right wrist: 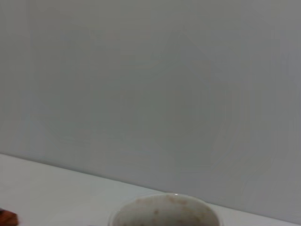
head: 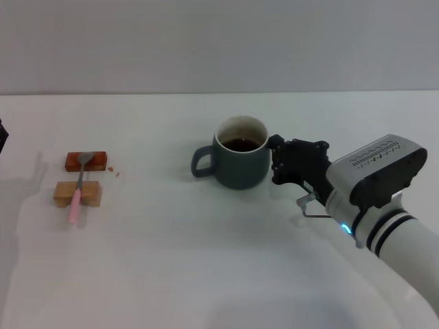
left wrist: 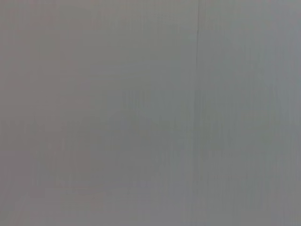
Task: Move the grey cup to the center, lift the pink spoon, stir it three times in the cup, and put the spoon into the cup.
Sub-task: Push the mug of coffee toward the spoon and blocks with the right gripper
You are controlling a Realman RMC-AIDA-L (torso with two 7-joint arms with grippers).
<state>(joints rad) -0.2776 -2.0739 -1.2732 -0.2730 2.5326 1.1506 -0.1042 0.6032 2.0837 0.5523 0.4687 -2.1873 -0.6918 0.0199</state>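
The grey cup (head: 239, 159) stands upright on the white table (head: 206, 274) near the middle, its handle pointing left and dark liquid inside. Its cream rim also shows in the right wrist view (right wrist: 164, 209). My right gripper (head: 276, 161) is at the cup's right side, shut, with its black fingertips (head: 274, 143) right at the cup wall. The pink spoon (head: 75, 197) lies at the far left across two blocks, metal bowl on the far one, pink handle toward me. Only a dark sliver of my left arm (head: 2, 136) shows at the left edge.
A reddish-brown block (head: 96, 161) and a tan wooden block (head: 90, 194) hold the spoon up off the table. A few crumbs (head: 115, 171) lie beside them. The red block's edge shows in the right wrist view (right wrist: 7, 217). The left wrist view shows only a plain grey surface.
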